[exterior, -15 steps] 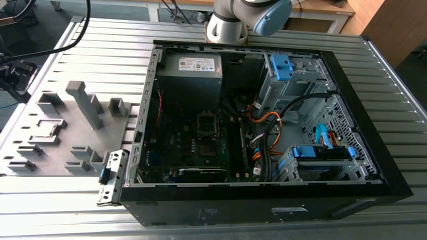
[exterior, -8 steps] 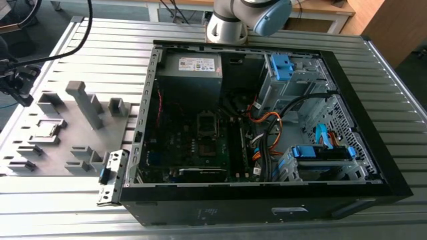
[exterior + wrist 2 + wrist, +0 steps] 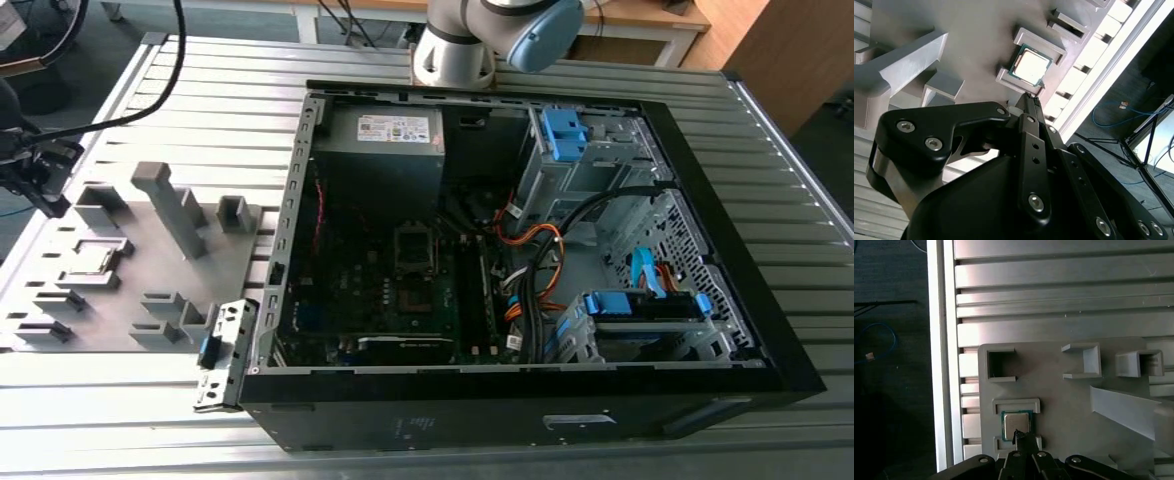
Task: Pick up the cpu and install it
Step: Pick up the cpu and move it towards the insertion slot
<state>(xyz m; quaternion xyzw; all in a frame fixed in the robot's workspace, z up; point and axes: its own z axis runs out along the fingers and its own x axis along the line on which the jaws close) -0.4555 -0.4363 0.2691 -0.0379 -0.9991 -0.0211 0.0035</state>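
On the grey tray [image 3: 1064, 400], the cpu [image 3: 1015, 423] lies flat in a shallow pocket between two raised brackets, as the first wrist view shows. The gripper [image 3: 1019, 436] hangs just above it with its fingers pressed together into one narrow tip that holds nothing, and that tip points at the chip's near edge.

To my eye the chip is light, stiff and thin, with a smooth metal top that would slip under a careless pinch and an underside that is surely delicate. I'd take it by two opposite edges, where the brackets leave the sides free, and never by the faces.

Both wrist views show the chip and its pocket close up. The exterior view gives the wider room: the open computer case [image 3: 747, 300] lies on the slatted table [image 3: 200, 80], right beside the tray, and the arm's gripper [image 3: 51, 200] is at that view's left
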